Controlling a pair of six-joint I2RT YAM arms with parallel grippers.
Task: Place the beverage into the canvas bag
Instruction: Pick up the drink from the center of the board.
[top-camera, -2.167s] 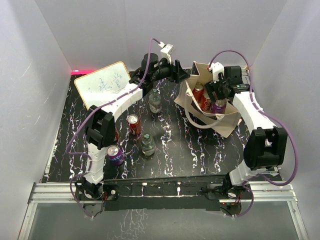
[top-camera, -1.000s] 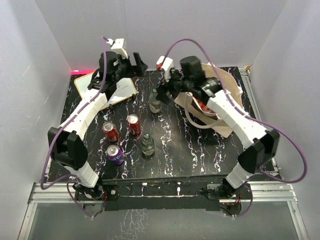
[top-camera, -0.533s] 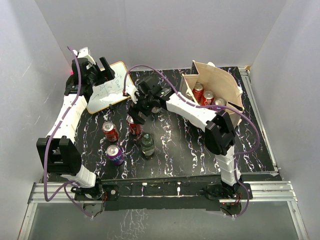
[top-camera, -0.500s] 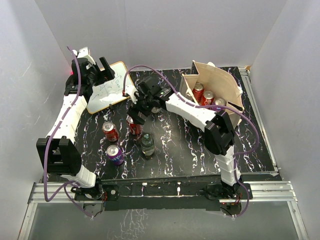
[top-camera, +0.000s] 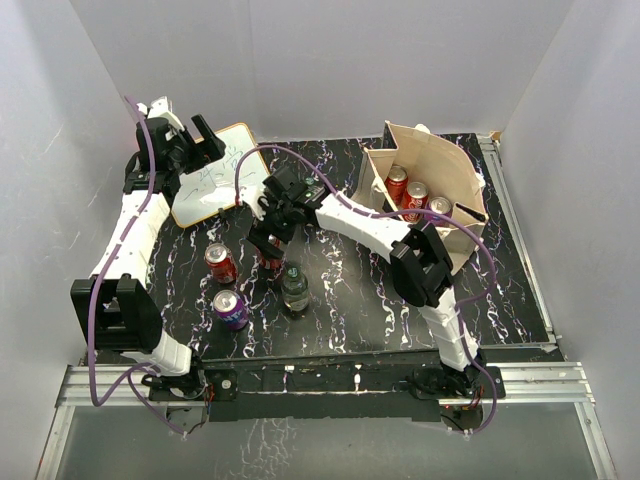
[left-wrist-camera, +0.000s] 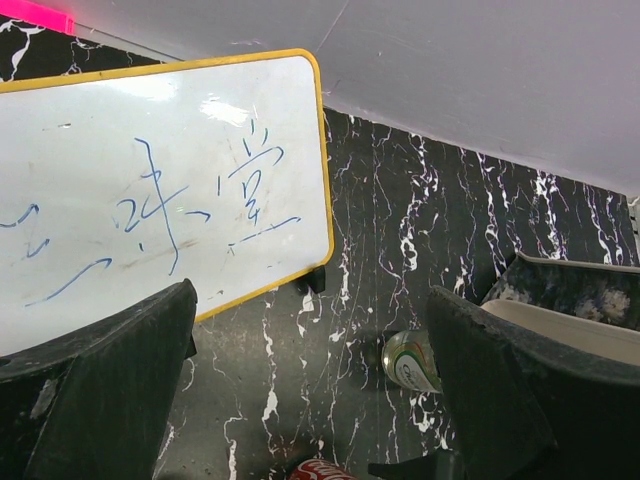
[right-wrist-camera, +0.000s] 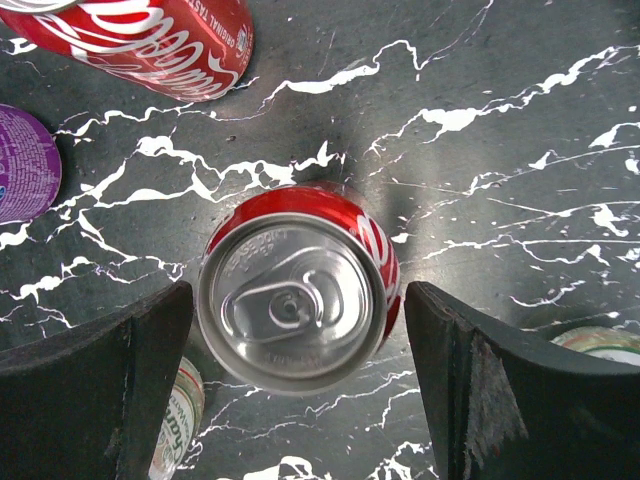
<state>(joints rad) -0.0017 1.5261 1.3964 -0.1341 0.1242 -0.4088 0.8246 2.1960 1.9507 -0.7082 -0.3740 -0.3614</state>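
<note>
The right gripper (top-camera: 268, 238) is reaching across the black, white-veined table (top-camera: 350, 300) and hanging straight over an upright red aluminium can with a silver pull-tab top (right-wrist-camera: 297, 305), at 9 o'clock from the table's middle. Its jaws are standing wide, one finger on each side of the can with bare table showing in both gaps, so they are gripping nothing. The can is resting on the table, well apart from the tall beige canvas bag (top-camera: 440, 165) at 2 o'clock, which is holding several cans (top-camera: 398, 184). A second red can (top-camera: 220, 262), a purple can (top-camera: 230, 308) and a green-labelled clear bottle (top-camera: 294, 287) are standing near it, on its 5 to 8 o'clock side. The left gripper (left-wrist-camera: 312, 295) is hovering above the yellow-framed whiteboard (left-wrist-camera: 150, 190) at 10 o'clock, jaws spread fully and holding nothing
</note>
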